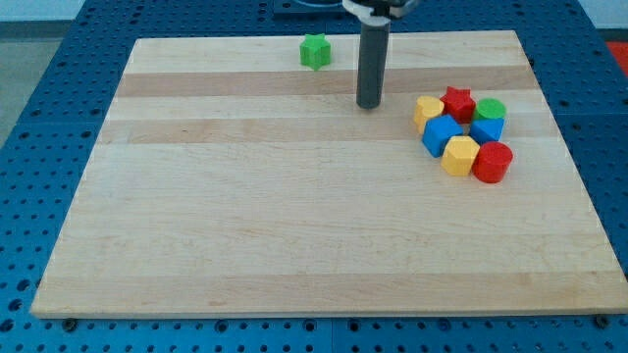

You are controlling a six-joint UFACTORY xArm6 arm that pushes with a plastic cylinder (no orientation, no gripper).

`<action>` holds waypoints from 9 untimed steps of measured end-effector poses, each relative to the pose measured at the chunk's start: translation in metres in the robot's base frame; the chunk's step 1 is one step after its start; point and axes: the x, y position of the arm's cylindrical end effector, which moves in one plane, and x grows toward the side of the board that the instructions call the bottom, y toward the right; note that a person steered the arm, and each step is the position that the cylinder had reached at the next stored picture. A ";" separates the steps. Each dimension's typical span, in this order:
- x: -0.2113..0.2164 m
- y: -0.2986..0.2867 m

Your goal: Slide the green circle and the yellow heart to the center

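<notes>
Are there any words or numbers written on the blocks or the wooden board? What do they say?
None: there are no words, numbers or signs to read anywhere. The wooden board is bare. The yellow heart, green circle, red star and green star are plain coloured. My tip is plain dark, at the view's left of the cluster.

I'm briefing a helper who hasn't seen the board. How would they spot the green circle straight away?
Start at the wooden board and go to the cluster of blocks near its right edge. The green circle sits at the cluster's top right corner, beside the red star and just above a blue block. It is the cluster's only green piece; the other green block stands alone near the top edge.
</notes>
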 end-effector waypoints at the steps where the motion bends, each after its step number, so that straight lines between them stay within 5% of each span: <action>1: -0.030 0.010; 6: -0.019 0.204; 9: 0.045 0.204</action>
